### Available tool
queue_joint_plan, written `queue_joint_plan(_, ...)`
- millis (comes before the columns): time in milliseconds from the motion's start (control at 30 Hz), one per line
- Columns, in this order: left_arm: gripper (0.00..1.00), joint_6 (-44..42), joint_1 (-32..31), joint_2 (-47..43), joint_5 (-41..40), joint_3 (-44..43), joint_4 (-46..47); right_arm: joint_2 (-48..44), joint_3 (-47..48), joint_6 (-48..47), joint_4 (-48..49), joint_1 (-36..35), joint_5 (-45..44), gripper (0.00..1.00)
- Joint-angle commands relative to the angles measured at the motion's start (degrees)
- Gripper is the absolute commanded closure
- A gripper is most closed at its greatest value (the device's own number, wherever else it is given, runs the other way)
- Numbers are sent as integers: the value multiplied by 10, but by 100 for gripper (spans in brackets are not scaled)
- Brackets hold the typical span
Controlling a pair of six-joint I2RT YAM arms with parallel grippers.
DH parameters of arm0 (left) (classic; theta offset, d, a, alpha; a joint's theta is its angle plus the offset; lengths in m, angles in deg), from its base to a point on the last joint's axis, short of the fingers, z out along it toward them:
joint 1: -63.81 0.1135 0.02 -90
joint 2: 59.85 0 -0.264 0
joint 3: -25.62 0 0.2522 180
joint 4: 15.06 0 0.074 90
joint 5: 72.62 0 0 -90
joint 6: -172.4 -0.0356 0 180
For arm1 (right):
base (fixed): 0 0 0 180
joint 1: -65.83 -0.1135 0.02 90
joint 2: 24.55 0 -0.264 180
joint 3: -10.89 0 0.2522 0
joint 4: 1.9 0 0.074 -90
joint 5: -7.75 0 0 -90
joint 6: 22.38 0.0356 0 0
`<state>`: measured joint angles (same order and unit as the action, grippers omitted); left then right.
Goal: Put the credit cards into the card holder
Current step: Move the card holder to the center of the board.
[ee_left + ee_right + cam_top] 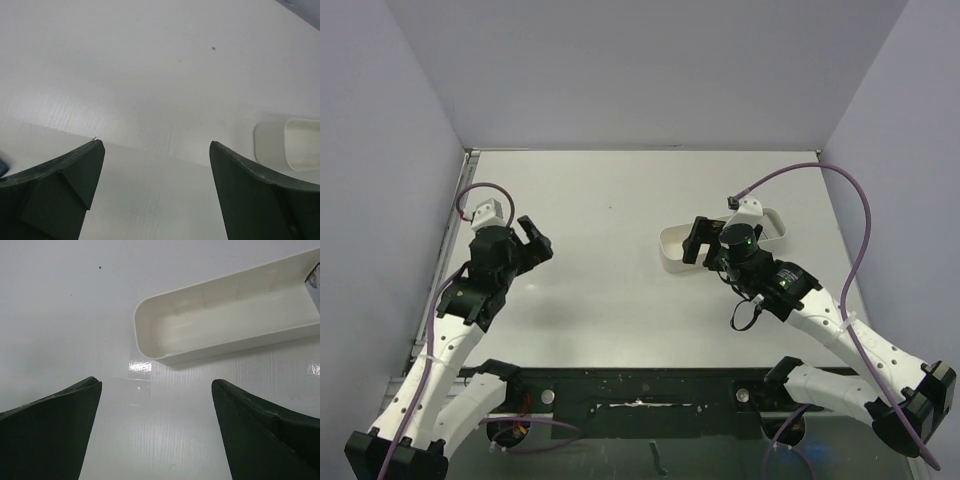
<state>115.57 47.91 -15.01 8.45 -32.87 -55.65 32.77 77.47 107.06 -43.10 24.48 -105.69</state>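
- Two grippers, both with jaws spread wide, nothing between them.
- left gripper (533, 240) hovers over the bare table (610, 200), left side.
- right gripper (695, 240) is near the left end of the white tray (670, 255).
- card holder (2, 169): only a dark blue sliver shows, by the left finger in the left wrist view.
- credit cards: cannot tell where. A dark corner (314, 285) shows at the tray's far end, cut off.

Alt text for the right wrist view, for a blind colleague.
The right gripper is open above the white table, its dark fingers apart at the bottom corners. Ahead lies a long white tray, empty where visible; a dark object at the frame's right edge is cut off.
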Motion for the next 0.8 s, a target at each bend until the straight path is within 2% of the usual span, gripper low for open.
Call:
queue_joint_plan(0, 17, 101, 10, 38, -225, 4, -52, -5, 17, -6, 29, -4, 4, 2)
queue_joint_plan(67, 22, 140, 33, 73, -275, 0, -76, -12, 15, -4, 31, -4, 11, 2)
queue_joint_plan(233, 27, 172, 169, 160, -266, -23, -92, -30, 4, 0, 46, -5, 42, 2)
queue_joint_plan(333, 27, 203, 221, 202, -281, -18, -91, -39, 4, 11, 44, -6, 57, 2)
queue_joint_plan(467, 27, 287, 258, 249, -320, -2, -107, -52, 2, 18, 42, -7, 57, 3)
queue_joint_plan(633, 27, 314, 326, 303, -289, 4, -71, -61, 3, 17, 40, -6, 55, 2)
queue_joint_plan(700, 26, 329, 328, 340, -311, -16, -72, -60, 6, 9, 41, -7, 57, 2)
queue_joint_plan(767, 24, 359, 329, 391, -335, -56, -110, -56, 19, 3, 30, -7, 58, 2)
